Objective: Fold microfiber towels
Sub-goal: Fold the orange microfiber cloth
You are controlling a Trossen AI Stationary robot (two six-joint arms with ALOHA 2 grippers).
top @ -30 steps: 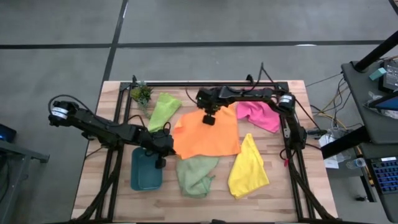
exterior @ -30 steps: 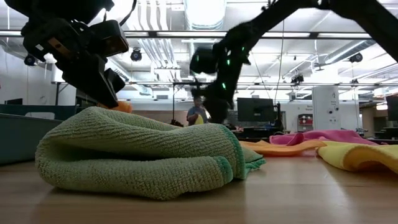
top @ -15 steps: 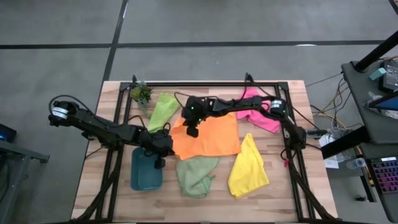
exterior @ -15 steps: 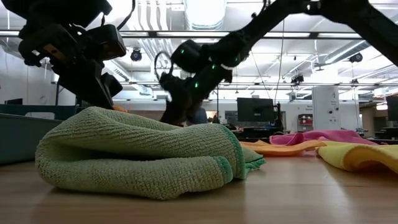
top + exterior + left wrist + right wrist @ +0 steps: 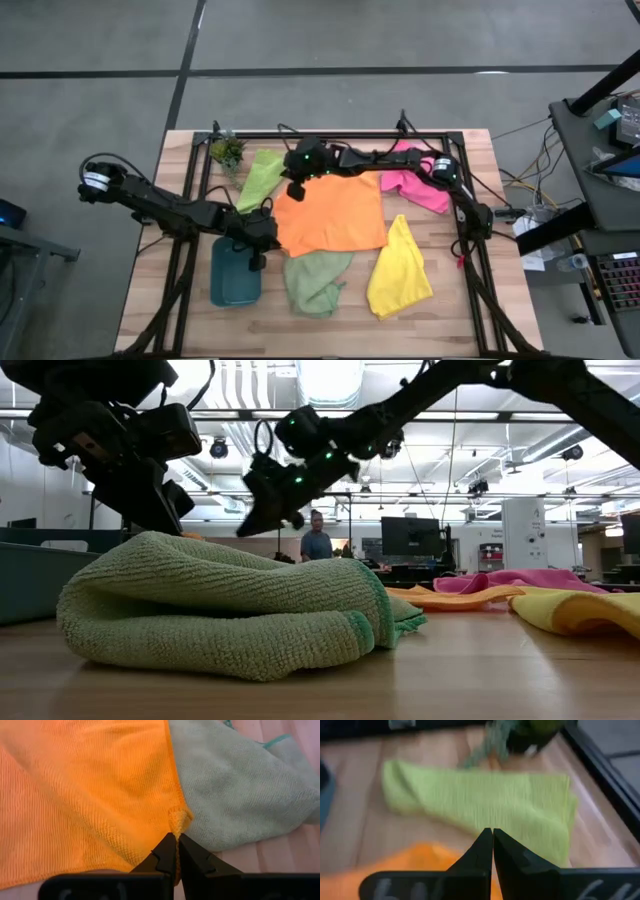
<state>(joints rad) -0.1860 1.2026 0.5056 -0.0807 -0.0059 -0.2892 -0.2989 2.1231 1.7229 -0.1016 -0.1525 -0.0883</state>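
From above, the orange towel (image 5: 333, 215) lies flat at frame centre. The left gripper (image 5: 262, 237) sits at its lower-left corner; the right gripper (image 5: 296, 187) hangs over its upper-left corner, so the two span the towel's left edge.

From table level, the sage towel (image 5: 225, 605) hides that edge.

The left wrist view shows its fingers pinched shut on the orange corner.

The right wrist view shows closed fingers holding nothing, with the lime towel (image 5: 480, 802) beyond them.
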